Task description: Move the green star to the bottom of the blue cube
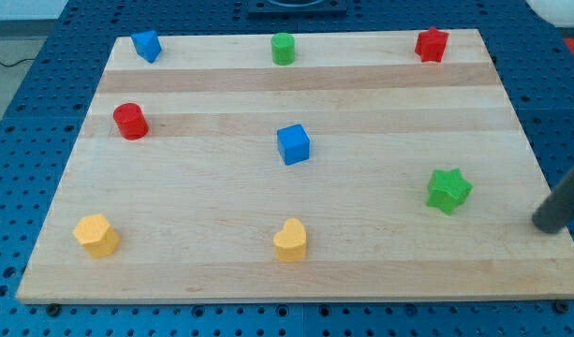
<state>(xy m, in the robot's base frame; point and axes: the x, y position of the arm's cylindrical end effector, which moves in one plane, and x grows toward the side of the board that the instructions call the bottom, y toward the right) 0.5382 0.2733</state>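
The green star (448, 190) lies on the wooden board (193, 225) at the view's right, below the middle. The blue cube (293, 144) sits near the board's centre, up and to the left of the star. My tip (549, 225) is at the board's right edge, to the right of and slightly below the green star, well apart from it. The rod rises up and to the right out of view.
A blue block (147, 45), a green cylinder (283, 48) and a red star (432, 44) line the top edge. A red cylinder (131, 121) sits at the left. A yellow block (96, 235) and a yellow heart (290, 240) lie along the bottom.
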